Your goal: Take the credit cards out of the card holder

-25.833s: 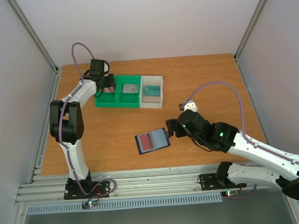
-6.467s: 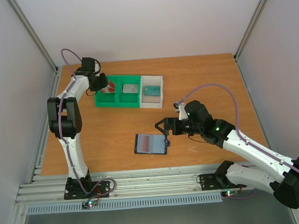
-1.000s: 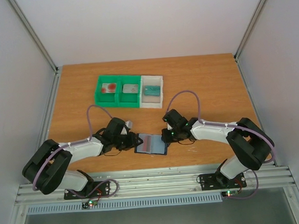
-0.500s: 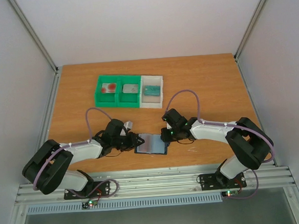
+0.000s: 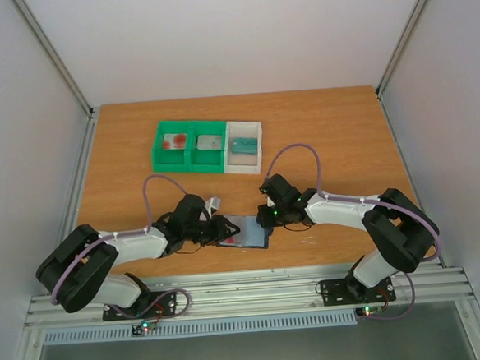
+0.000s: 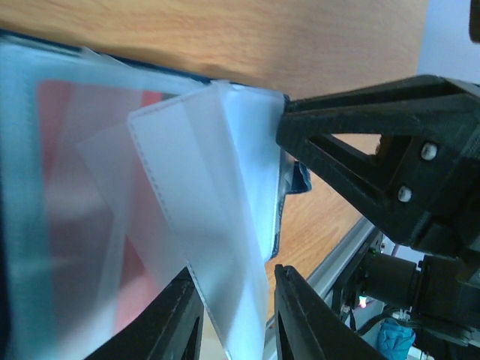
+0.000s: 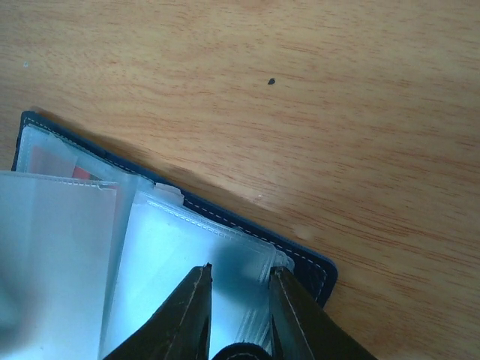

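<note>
Fingers of both my grippers are on the card holder (image 5: 245, 231), lying at the near middle of the table (image 5: 335, 132). My right gripper (image 7: 238, 315) stands parted at a clear sleeve's corner; my left gripper (image 6: 236, 296) stands parted around a lifted flap — nothing gripped. I judge I'm exposing the credit cards (image 6: 79, 150) inside; next, nip a card edge and slide it out.

Wooden table (image 5: 335, 132), orange-brown: green-and-white compartment tray (image 5: 208, 147) at rear left of centre; card holder (image 5: 245, 231) lying open and flat near the front edge, centre, well apart from the tray
</note>
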{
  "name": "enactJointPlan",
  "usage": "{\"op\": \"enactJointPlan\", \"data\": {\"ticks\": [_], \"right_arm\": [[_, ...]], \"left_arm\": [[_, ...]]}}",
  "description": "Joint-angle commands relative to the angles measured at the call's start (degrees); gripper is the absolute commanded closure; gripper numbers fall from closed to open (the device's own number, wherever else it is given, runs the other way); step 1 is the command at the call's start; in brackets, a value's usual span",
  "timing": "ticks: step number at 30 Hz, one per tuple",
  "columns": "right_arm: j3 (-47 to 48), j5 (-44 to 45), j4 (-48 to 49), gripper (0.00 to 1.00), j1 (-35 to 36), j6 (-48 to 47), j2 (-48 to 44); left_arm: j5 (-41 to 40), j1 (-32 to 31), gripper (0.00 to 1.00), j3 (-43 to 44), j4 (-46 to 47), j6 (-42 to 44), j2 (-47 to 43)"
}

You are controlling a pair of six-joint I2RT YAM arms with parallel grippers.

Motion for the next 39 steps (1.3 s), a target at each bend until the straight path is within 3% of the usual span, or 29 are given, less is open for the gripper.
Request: {"op": "enactJointPlan", "data": {"ticks": [1,4,11,15,29,39], "right_arm": [[0.81,0.44,0.40,0.76,0.32,-0.26,-0.91],[0.92,0.91,-0.80,0.70,0.32,0.17,-2.62],[1.28,3.89,-5.00,0.54,0.27,0.04,-7.67],[0.98,5.12,-6.45,0.50,0.35,0.13,-10.08],[0.43,6.49,-8.66,0.46,0.32,1.21,-14.30],[-0.51,5.66,-8.65,0.45,0.32,2.58,-15.67]], "left_arm": [[-0.80,-2.69,0.71,2.05,5.79,-1.33,0.53],[-1.32,-3.63,0.64,3.35,5.44,-1.22,1.54],[0.29,-4.85,0.67,3.88,11.17,-2.60,6.11],[1.21,-5.78,0.66,4.63,13.75,-3.42,7.96],[2.90,-8.19,0.66,6.51,19.48,-3.58,8.85],[4.77,-8.18,0.60,8.01,19.90,-3.14,7.91]]}}
